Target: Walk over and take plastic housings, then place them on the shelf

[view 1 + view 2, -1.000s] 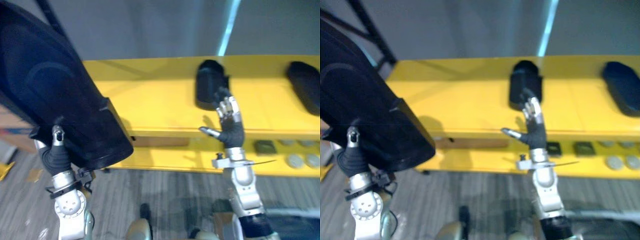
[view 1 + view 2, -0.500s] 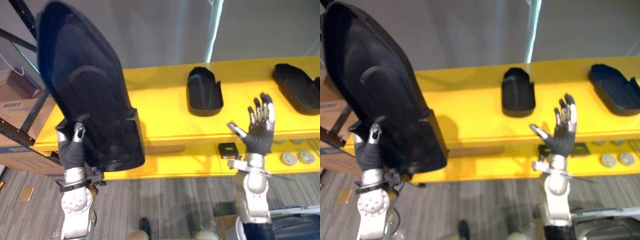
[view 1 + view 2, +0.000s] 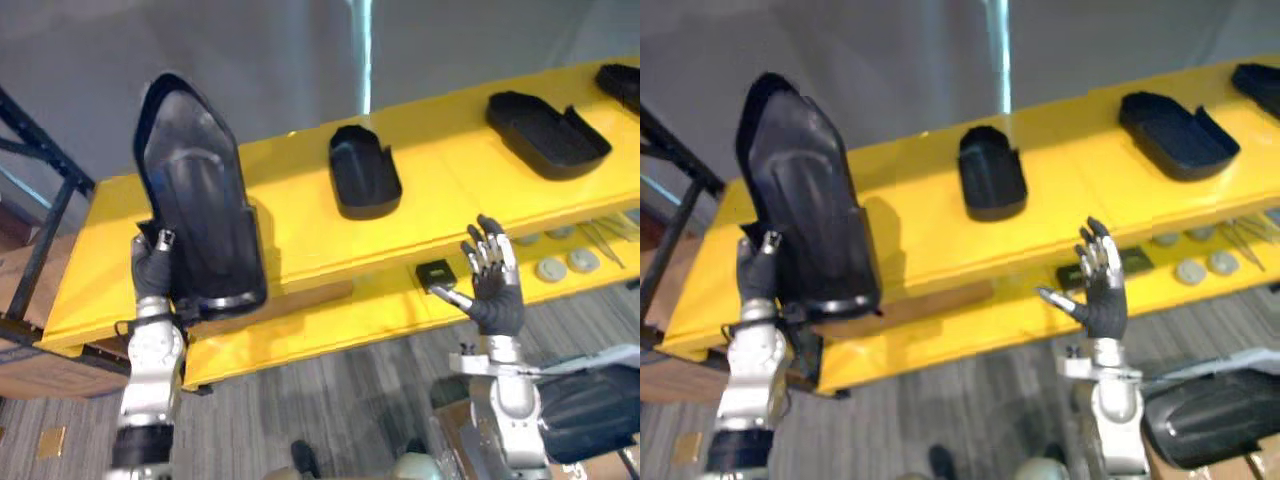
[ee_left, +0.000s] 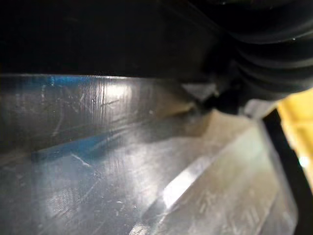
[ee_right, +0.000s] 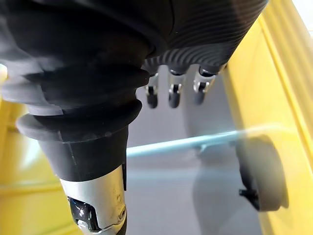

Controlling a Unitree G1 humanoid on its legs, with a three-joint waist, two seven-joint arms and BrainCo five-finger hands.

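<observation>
My left hand (image 3: 152, 272) is shut on a large black plastic housing (image 3: 192, 205), my thumb on its front. I hold it upright over the left end of the yellow shelf (image 3: 300, 225). Its glossy dark surface (image 4: 122, 161) shows close up in the left wrist view. A second, shorter housing (image 3: 362, 172) lies on the shelf's top board near the middle. A long one (image 3: 546, 127) lies further right, and a third (image 3: 622, 78) at the far right edge. My right hand (image 3: 495, 288) is open and empty, palm toward the shelf's lower level, with its fingers (image 5: 171, 93) straight.
The lower shelf board holds a small black square part (image 3: 435, 273) and round discs (image 3: 550, 268). A black rack post (image 3: 40, 235) stands at the left, with a cardboard box (image 3: 45, 372) below it. A dark bulky object (image 3: 1210, 420) sits at the lower right.
The camera has shifted, so more of the shelf shows to the right. The held housing now stands further from the camera, over the shelf's left end. My right hand sits lower, before the lower board.
</observation>
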